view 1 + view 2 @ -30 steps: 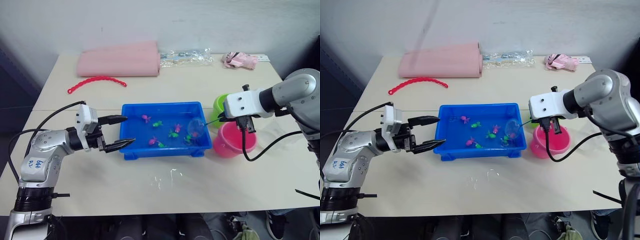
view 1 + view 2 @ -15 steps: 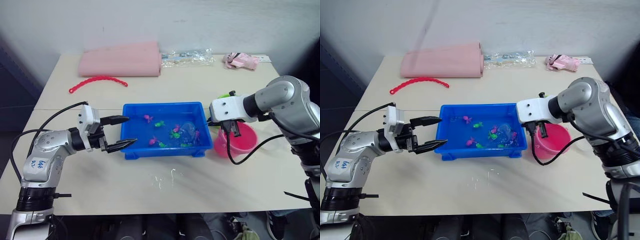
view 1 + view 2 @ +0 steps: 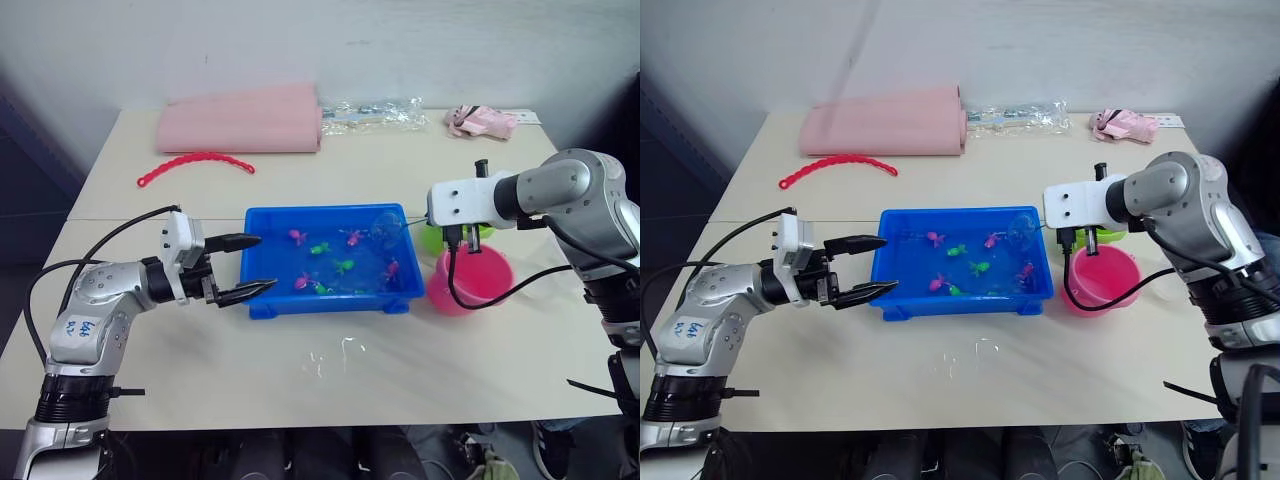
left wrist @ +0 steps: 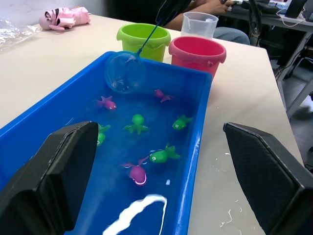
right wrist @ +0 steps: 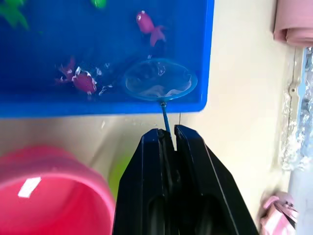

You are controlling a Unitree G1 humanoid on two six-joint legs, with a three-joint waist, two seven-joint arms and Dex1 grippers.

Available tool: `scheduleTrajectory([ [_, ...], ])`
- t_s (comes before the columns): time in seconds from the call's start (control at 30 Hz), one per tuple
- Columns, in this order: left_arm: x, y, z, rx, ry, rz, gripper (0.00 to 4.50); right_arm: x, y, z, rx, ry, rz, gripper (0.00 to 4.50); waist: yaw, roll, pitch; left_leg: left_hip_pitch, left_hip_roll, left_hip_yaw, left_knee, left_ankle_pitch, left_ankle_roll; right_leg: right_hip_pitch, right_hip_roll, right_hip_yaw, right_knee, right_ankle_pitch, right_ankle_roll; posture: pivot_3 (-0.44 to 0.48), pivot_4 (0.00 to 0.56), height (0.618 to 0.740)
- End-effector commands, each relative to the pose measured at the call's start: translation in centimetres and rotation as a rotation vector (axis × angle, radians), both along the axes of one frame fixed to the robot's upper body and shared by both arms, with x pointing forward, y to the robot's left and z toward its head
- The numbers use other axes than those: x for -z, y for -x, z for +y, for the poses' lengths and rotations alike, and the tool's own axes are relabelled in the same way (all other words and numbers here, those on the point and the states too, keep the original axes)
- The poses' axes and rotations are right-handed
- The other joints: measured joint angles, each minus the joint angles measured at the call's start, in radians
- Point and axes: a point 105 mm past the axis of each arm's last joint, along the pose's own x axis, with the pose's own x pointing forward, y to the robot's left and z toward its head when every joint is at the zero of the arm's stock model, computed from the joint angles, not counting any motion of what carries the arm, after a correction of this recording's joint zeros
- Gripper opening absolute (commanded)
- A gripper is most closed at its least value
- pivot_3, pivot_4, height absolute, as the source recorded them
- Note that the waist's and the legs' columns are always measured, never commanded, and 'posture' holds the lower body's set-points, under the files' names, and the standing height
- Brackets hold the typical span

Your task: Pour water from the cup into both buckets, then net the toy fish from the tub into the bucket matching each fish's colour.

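1. Table [image 3: 330,380] is carrying the whole setup, with the blue tub [image 3: 262,300] sitting mid-table and holding water and scattered toy fish [image 4: 134,172], pink and green.
2. Right gripper [image 5: 168,139] is clamping its two black fingers together on the thin handle of the net [image 5: 160,79], whose blue hoop is hanging over the tub's far right corner, just above the water; no fish can be made out in the mesh.
3. Left gripper [image 3: 248,265] is waiting at the tub's left end with its fingers spread apart and grasping nothing, one finger reaching over the rim and one alongside the near wall.
4. Pink bucket [image 3: 470,280] is standing just right of the tub, and the green bucket [image 4: 143,36] is sitting just behind it, largely screened by the right arm in the head views.
5. Cup [image 4: 199,23] is standing beyond the buckets, apparently finished with, so the netting stage seems to be in hand.
6. Next move is calling for a dip under a single fish, a level lift, and a short swing right to the bucket of matching colour.
7. Water level inside either bucket is proving hard to make out, and the fish nearest the hoop are blurring under ripples.
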Motion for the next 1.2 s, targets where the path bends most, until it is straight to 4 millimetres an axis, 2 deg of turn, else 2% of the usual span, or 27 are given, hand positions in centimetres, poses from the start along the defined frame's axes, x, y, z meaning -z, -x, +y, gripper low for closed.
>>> scheduleTrajectory([
  [0.03,-0.8,0.1,-0.9,0.045,0.012,-0.027,4.46,-2.0,0.0,0.6,-0.042,0.079,-0.076,0.0,0.0,0.0,0.0,0.0,0.0,0.0,0.0,0.0,0.0,0.0,0.0,0.0,0.0,0.0,0.0,0.0,0.15,0.74],
  [0.2,-0.9,-0.3,-1.3,0.073,0.006,-0.028,4.46,-2.3,0.4,1.1,-0.104,0.189,-0.069,0.0,0.001,0.0,0.0,0.0,0.0,0.0,0.001,0.0,0.0,0.0,0.0,0.0,0.0,0.0,0.0,0.0,0.15,0.74],
  [0.33,-1.0,-0.6,-1.5,0.098,-0.005,-0.025,4.46,-2.3,0.8,0.6,-0.13,0.306,-0.053,0.0,0.002,0.0,0.0,0.0,0.0,0.0,0.001,0.0,0.0,0.0,0.001,0.0,0.0,0.0,0.0,0.0,0.15,0.74],
  [0.67,-0.7,-0.9,-1.8,0.147,-0.079,-0.022,4.46,-1.9,1.3,0.5,-0.18,0.44,-0.014,0.0,0.004,0.0,0.0,0.0,0.0,0.0,0.002,0.0,0.0,0.0,0.0,0.0,0.001,0.0,0.0,0.0,0.15,0.74],
  [0.9,-0.5,-0.9,-1.9,0.169,-0.099,-0.024,4.46,-1.6,1.2,0.5,-0.203,0.483,-0.01,0.0,0.006,0.0,0.0,0.0,0.0,0.0,0.002,0.0,0.0,0.0,0.0,0.0,0.001,0.0,0.0,0.0,0.15,0.74],
  [1.2,-0.4,-1.0,-1.8,0.168,-0.087,-0.024,4.46,-1.1,2.3,0.5,-0.226,0.512,0.07,0.0,0.007,0.0,0.0,-0.001,-0.001,0.0,0.003,0.0,0.0,0.0,0.0,0.0,0.001,0.0,0.0,0.0,0.15,0.74],
])
